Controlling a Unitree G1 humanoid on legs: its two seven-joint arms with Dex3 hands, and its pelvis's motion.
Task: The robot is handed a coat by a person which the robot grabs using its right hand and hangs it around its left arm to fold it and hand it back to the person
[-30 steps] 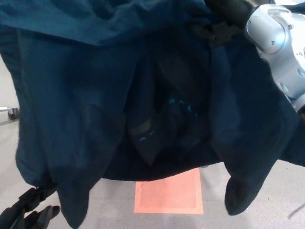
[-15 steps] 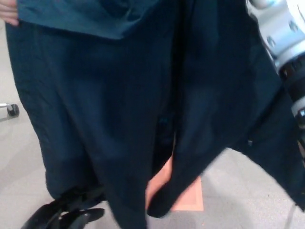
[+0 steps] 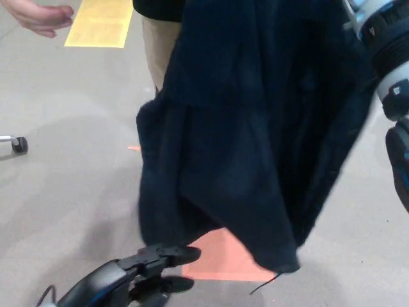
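one hand shows: left hand [image 3: 153, 265], open, empty; right hand hidden beyond blurred coat [image 3: 255, 128], grip impossible to tell.

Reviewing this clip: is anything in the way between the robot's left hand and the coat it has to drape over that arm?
Nothing visible. The left hand is open just below the coat, near its lower edge, with only floor and the orange rectangle around it.

We take this for a lab or test hall: a bare grey floor [image 3: 70, 192] marked with a taped yellow rectangle [image 3: 99, 24] towards its far edge, an orange rectangle [image 3: 223, 259] nearer us, and a small caster wheel [image 3: 18, 144] at the left edge.
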